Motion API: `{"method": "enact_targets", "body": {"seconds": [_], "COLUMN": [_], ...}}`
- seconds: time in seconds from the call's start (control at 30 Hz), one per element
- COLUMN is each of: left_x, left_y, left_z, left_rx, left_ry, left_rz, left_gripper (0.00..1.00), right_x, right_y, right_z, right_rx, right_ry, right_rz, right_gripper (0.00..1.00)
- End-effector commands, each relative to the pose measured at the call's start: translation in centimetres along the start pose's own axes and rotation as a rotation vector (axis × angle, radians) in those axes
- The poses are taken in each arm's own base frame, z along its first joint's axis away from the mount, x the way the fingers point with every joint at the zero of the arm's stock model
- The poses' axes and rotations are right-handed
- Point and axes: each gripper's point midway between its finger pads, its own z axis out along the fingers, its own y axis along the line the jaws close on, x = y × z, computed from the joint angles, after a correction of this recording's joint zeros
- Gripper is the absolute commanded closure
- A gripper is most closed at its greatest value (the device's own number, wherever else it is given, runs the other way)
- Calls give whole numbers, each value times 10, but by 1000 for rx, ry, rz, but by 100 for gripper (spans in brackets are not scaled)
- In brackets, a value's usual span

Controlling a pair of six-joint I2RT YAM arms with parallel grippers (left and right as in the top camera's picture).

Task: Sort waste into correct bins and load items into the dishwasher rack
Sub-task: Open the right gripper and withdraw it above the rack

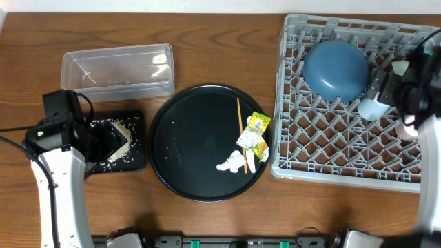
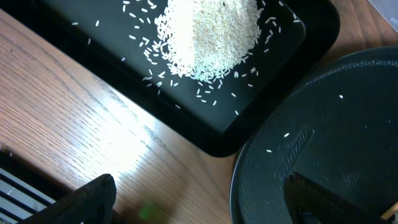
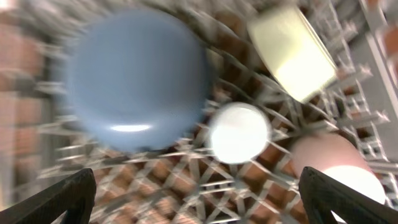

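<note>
Right wrist view: whole frame motion-blurred; dishwasher rack lattice smeared, pegs not separable; blue bowl rim soft. Pinkish cup partly hidden by a gripper finger. Right gripper: only the finger ends show, at the bottom corners. Overhead: right arm covers the rack's right side; cream bowl visible only as a sliver beside it; rack runs off the right edge. Left arm hides the left part of the black tray. Wrapper print too small to read. Left wrist view: black tray cut by the top edge, round tray by the right and bottom edges.
</note>
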Motion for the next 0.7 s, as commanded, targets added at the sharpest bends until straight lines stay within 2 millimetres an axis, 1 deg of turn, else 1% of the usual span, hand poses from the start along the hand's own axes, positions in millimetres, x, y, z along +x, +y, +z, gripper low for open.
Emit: {"method": "enact_targets", "body": {"seconds": [0.0, 0.03, 0.1, 0.23, 0.3, 0.37, 0.4, 0.5, 0.57, 0.67], "left_x": [0, 1, 1, 2, 4, 6, 8, 18, 27, 45], "left_y": [4, 4, 4, 1, -5, -17, -26, -50, -69, -97], "left_z": [2, 3, 4, 5, 5, 5, 4, 2, 2, 3], "left_rx": [-17, -19, -20, -10, 23, 75, 109, 180, 206, 238], "left_ry": [7, 9, 12, 24, 37, 45, 50, 61, 61, 68], "left_rz": [-13, -13, -13, -13, -7, 43, 81, 185, 263, 386], "left_gripper": [12, 12, 12, 12, 12, 12, 12, 12, 12, 12], "right_x": [-7, -3, 9, 40, 56, 68, 74, 82, 86, 89], "right_y": [52, 60, 72, 95, 107, 110, 108, 98, 93, 92], "right_z": [-36, -41, -43, -37, -33, -28, -25, -17, -13, -13], "right_rx": [-230, -265, -297, -340, -345, -310, -272, -181, -144, -139], "right_ry": [-61, -53, -11, 111, 171, 222, 251, 296, 320, 336], "right_rz": [-87, -93, -103, -146, -181, -190, -171, -117, -84, -79], "right_gripper": [1, 1, 1, 1, 1, 1, 1, 1, 1, 1]}}
